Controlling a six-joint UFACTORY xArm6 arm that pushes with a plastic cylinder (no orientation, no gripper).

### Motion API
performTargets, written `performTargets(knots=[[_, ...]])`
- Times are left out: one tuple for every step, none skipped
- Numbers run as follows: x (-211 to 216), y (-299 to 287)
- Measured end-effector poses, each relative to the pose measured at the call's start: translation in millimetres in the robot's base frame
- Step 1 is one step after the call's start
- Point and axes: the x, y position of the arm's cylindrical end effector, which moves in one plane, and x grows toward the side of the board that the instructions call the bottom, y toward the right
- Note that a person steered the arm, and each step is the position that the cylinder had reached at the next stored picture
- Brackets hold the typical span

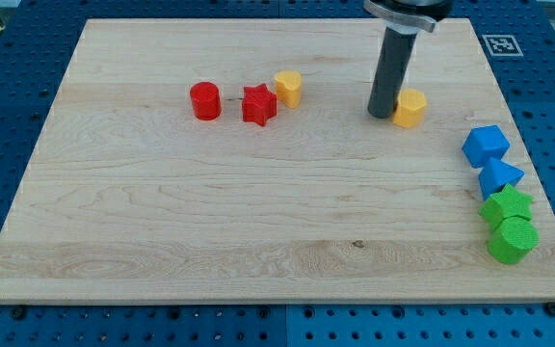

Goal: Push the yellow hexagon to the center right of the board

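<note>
my tip [383, 114] seemingly against yellow hexagon [409, 109]

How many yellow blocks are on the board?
2. One yellow block sits at the view's top centre, right of the red star. The yellow hexagon lies further right, touching my tip. None seems hidden.
</note>
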Motion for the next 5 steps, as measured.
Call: performTargets(knots=[[4, 23], [9, 40], [16, 41], [16, 46], [14, 58]])
